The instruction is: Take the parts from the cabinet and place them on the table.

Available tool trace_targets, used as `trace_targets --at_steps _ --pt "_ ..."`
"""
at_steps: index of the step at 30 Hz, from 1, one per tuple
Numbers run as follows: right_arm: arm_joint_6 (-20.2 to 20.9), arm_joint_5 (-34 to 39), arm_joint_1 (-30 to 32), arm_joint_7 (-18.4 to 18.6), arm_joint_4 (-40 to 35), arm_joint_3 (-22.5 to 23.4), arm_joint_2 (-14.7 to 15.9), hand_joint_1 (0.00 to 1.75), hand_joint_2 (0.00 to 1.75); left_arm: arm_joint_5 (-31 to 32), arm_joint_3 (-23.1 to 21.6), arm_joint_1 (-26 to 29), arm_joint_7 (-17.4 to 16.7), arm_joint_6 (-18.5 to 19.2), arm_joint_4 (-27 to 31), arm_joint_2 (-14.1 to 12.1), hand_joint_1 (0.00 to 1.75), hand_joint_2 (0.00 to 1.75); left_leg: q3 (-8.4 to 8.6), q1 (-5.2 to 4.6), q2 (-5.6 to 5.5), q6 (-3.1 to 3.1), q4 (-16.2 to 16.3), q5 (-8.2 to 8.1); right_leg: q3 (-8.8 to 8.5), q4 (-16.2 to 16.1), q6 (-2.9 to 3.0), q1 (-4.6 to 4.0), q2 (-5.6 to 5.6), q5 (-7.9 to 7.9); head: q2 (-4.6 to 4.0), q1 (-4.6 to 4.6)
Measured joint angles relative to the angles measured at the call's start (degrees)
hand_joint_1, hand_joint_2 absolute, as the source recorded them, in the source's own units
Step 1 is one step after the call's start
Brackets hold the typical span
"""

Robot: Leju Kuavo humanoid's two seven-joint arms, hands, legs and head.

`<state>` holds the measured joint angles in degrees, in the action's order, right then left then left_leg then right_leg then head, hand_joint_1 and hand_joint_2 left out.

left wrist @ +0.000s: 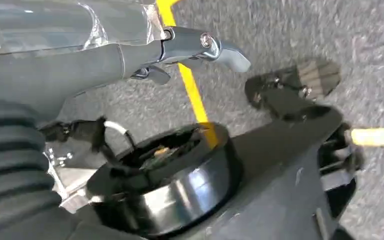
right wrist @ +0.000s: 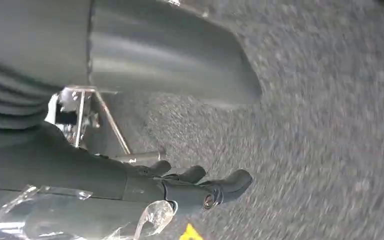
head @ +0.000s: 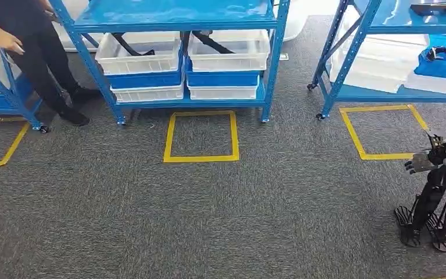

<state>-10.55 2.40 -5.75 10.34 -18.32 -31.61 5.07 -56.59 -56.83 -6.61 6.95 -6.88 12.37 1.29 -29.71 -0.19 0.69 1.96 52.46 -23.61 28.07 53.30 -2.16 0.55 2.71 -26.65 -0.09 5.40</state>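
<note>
Hanging low beside the body, the right hand (right wrist: 180, 185) pointed its dark fingers along the grey carpet (head: 238, 215) and gripped nothing, fingers slightly apart; the left hand (left wrist: 190, 55) likewise stretched out over the floor, holding nothing. Dark parts (head: 212, 42) lay in the white bins (head: 229, 49) on the blue cabinet (head: 180, 17) straight ahead, each a long strip slanting across its bin. A person (head: 40, 52) stood at the cabinet's left, near a yellow square (head: 200, 136).
</note>
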Motion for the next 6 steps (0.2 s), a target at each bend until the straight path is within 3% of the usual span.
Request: trace_targets --at_steps 1,2,5,6 --pt "0.41 -0.09 0.12 0.04 0.17 -1.0 -0.06 0.0 1.75 0.0 -0.17 0.0 0.0 0.24 0.0 0.02 0.0 1.75 0.46 0.54 -0.09 0.5 -0.45 0.4 0.04 0.54 -0.34 0.28 -0.54 -0.45 0.0 -0.02" --pt "0.78 -0.15 0.1 0.13 0.31 -1.87 -0.43 0.0 1.75 -0.02 -0.35 -0.09 0.0 0.26 0.0 -0.04 0.0 1.75 0.51 0.5 -0.24 0.66 -0.45 0.35 0.81 2.66 -0.59 0.27 -1.38 -1.86 -0.02 -0.07" --pt "2.38 -0.37 0.15 0.2 0.72 -3.67 -0.79 0.0 1.75 -0.07 -0.77 -0.17 -0.02 1.05 0.0 -0.11 0.0 1.75 0.52 0.47 -0.43 1.21 -0.4 0.22 8.05 16.87 -1.17 0.36 -2.1 -8.36 0.0 -0.07" --pt "2.86 -0.57 0.14 0.22 0.92 -4.45 -0.94 0.0 1.75 -0.07 -0.94 -0.13 -0.02 1.29 0.0 -0.09 0.0 1.75 0.61 0.47 -0.63 1.24 -0.4 0.15 9.65 19.39 -1.37 0.43 -2.09 -8.51 -0.02 -0.07"
